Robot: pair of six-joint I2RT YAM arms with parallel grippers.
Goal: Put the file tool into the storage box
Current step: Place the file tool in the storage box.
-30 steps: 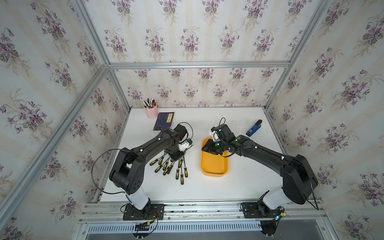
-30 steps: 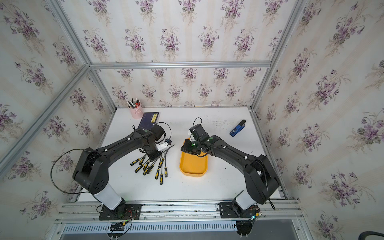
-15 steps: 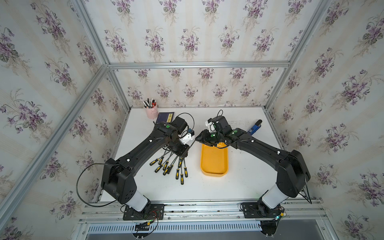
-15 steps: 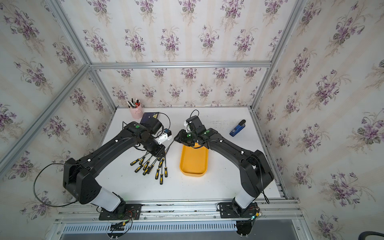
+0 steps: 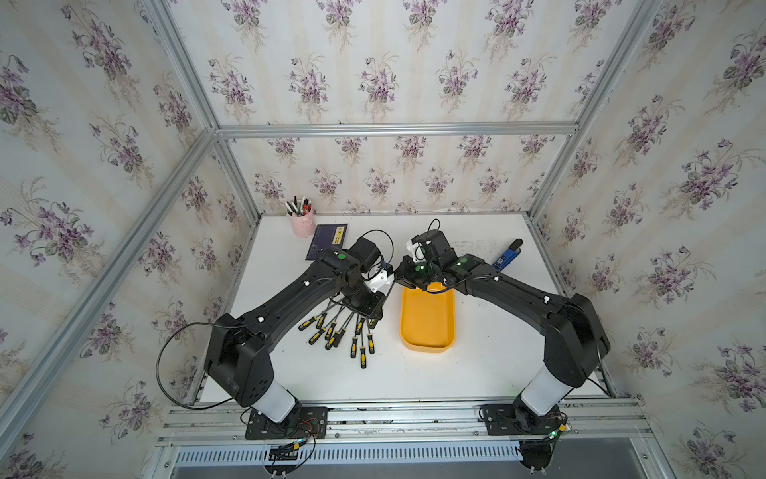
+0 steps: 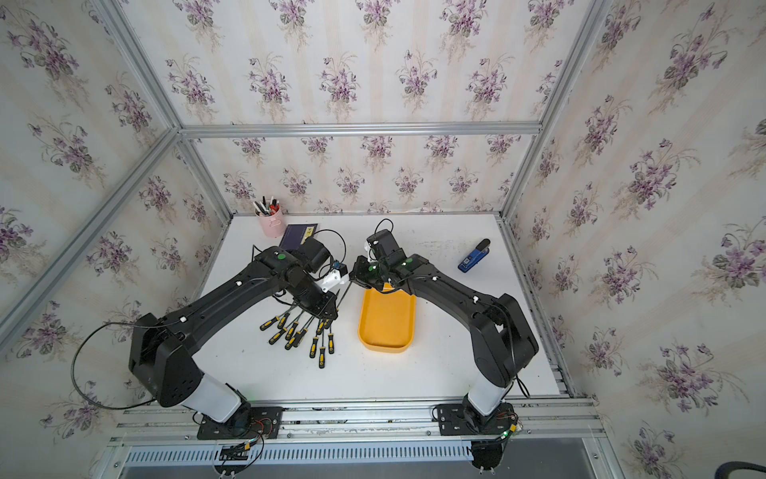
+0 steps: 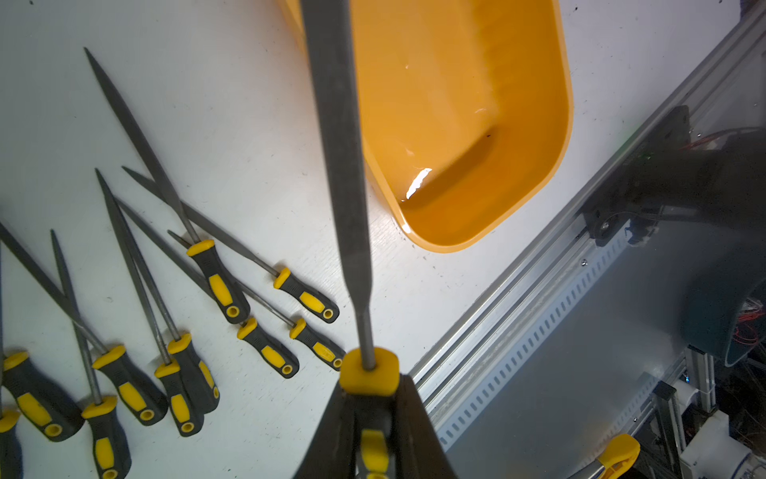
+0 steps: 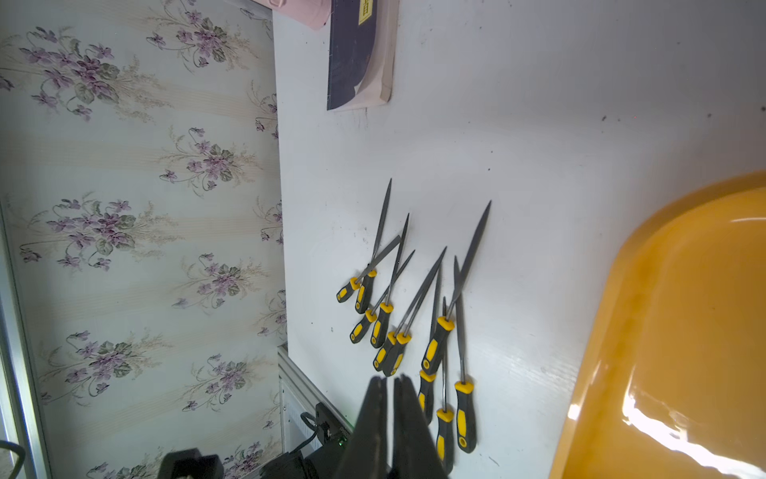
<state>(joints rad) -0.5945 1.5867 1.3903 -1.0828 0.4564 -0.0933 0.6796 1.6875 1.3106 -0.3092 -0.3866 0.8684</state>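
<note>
Between the two arms, above the white table (image 5: 489,365), the left gripper (image 7: 369,387) is clamped tight on the black-and-yellow handle of one file (image 7: 342,145). Its grey blade slants up past the long edge of the yellow tray (image 7: 563,124), so the file is off the table and not in the tray. Beside the tray, toward the left arm, the other files (image 5: 331,331) lie fanned out and crossing each other. The right gripper (image 8: 385,379) hangs by the tray's far end, close to the lifted blade's tip, with its fingers drawn together. Whether they pinch that tip I cannot tell.
</note>
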